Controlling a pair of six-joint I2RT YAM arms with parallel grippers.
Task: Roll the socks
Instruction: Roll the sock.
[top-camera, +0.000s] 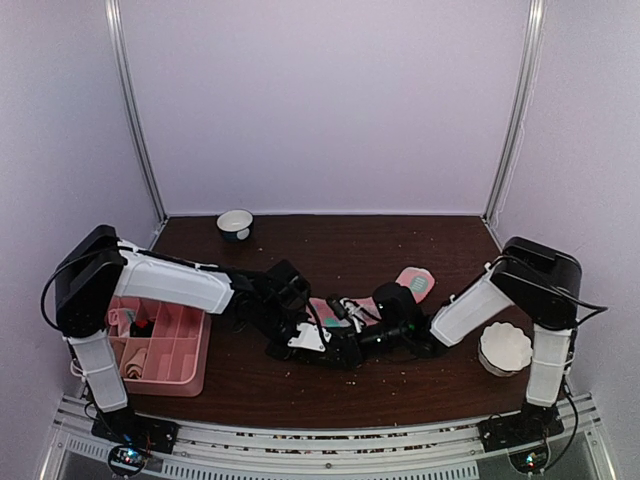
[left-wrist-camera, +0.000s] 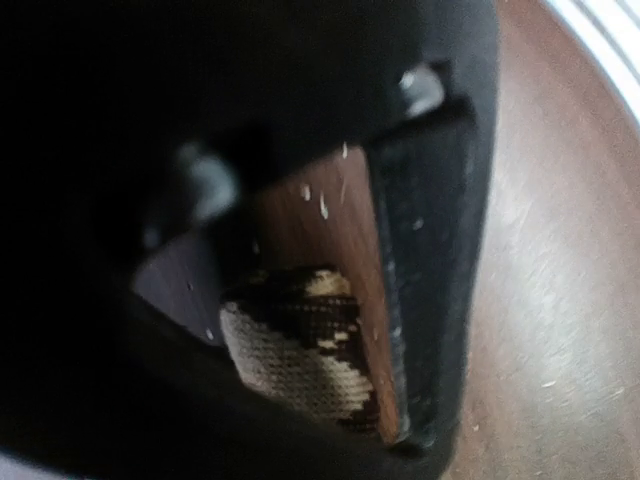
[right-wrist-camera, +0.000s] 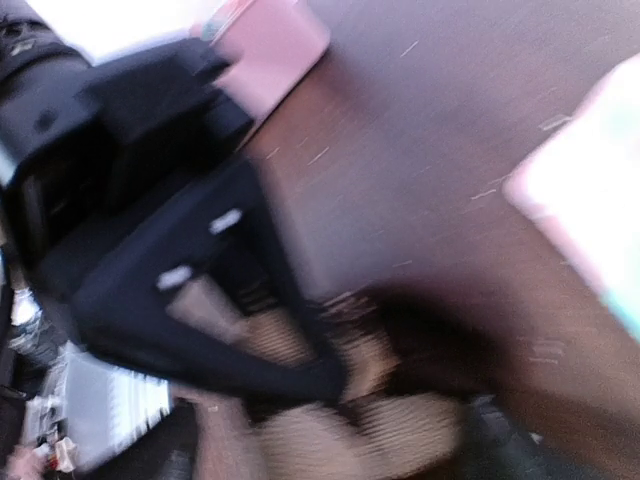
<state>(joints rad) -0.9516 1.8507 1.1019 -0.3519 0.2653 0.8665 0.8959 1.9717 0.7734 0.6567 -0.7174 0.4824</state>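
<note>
Step in hand: likely starting the roll on the argyle sock (left-wrist-camera: 300, 345), with both arms low over the middle of the table (top-camera: 400, 240).
Argyle sock: bunched up on the wood at the near middle, between the left gripper's fingers; hidden under both grippers from above.
Pink sock (top-camera: 415, 284): just right of and beyond the grippers, toe towards the far right, nothing on it.
Left gripper (top-camera: 295, 345): fingers drawn in around a knitted end of the argyle sock; too blurred and dark to tell whether pinching it or only bracketing it.
Right gripper (top-camera: 352, 348): just right of the left one, down near the wood; wrist view smeared, so cannot tell how wide it is or whether anything is held.
Doing it well: pinch the full thickness at one end, not a single layer; pin the free length with the other gripper; turn the end over tightly and evenly along the sock.
Watch for: fabric dragging instead of rolling, the two grippers clashing in the tight space, the pink sock getting snagged.
</note>
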